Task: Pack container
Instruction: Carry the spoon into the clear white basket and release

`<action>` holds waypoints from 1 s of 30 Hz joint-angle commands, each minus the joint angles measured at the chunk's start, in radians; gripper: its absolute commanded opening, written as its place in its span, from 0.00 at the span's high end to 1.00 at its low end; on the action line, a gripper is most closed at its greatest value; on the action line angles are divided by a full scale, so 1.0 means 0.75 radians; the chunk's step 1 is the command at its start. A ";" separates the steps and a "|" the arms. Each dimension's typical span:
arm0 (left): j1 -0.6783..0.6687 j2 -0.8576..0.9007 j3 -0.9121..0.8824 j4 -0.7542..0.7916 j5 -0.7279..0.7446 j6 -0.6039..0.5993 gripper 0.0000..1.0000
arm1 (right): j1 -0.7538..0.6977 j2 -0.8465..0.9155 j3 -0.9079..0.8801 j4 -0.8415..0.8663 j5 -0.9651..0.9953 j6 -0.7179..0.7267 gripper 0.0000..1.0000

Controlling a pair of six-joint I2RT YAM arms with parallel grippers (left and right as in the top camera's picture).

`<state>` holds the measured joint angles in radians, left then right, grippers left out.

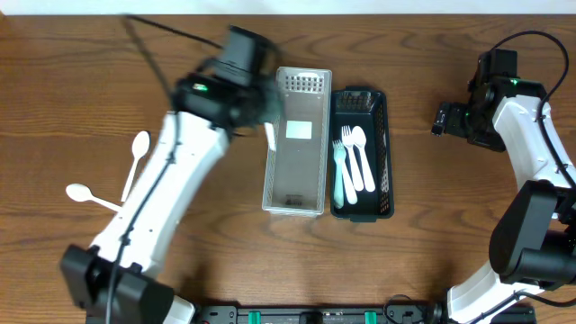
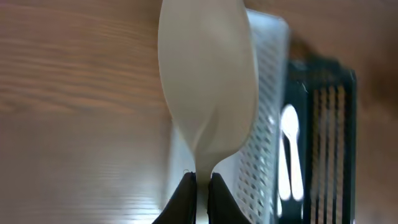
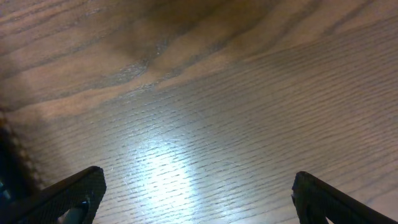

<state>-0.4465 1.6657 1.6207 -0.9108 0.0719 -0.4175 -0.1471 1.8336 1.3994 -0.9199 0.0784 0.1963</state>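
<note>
My left gripper (image 1: pixel 267 121) (image 2: pixel 202 184) is shut on the handle of a white plastic spoon (image 2: pixel 208 81), holding it over the left rim of the white perforated container (image 1: pixel 298 180) (image 2: pixel 268 93). The inside of the white container looks bare. Beside it on the right is a dark container (image 1: pixel 384 153) (image 2: pixel 323 124) holding white and pale-blue forks and a spoon (image 1: pixel 353 162). My right gripper (image 1: pixel 441 119) (image 3: pixel 199 202) is open and empty over bare wood to the right of the dark container.
Two more white spoons lie on the table at the left, one (image 1: pixel 139 148) upright and one (image 1: pixel 85 193) nearer the front. The table is dark wood. A black cable (image 1: pixel 171 36) runs across the back left.
</note>
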 commanded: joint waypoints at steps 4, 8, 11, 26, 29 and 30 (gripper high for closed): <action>-0.159 0.234 -0.026 -0.007 -0.075 0.058 0.94 | -0.010 -0.029 0.013 -0.001 -0.011 -0.014 0.01; -0.183 0.342 -0.026 -0.020 -0.072 0.058 0.68 | -0.010 -0.029 0.013 -0.001 -0.011 -0.013 0.01; -0.180 0.344 -0.024 -0.022 -0.073 0.071 0.49 | -0.010 -0.029 0.013 -0.001 -0.011 -0.014 0.01; 0.309 -0.093 -0.077 -0.391 -0.366 0.020 0.33 | -0.010 -0.029 0.013 0.015 -0.011 -0.013 0.01; 0.441 -0.096 -0.189 -0.364 -0.336 0.017 0.31 | -0.010 -0.029 0.013 0.015 -0.011 -0.013 0.01; 0.477 -0.094 -0.243 -0.332 -0.308 0.018 0.30 | -0.010 -0.029 0.013 0.015 -0.011 -0.013 0.01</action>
<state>-0.1371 1.5707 1.5234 -1.1709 -0.1650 -0.3931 -0.1471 1.8336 1.3998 -0.9104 0.0750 0.1963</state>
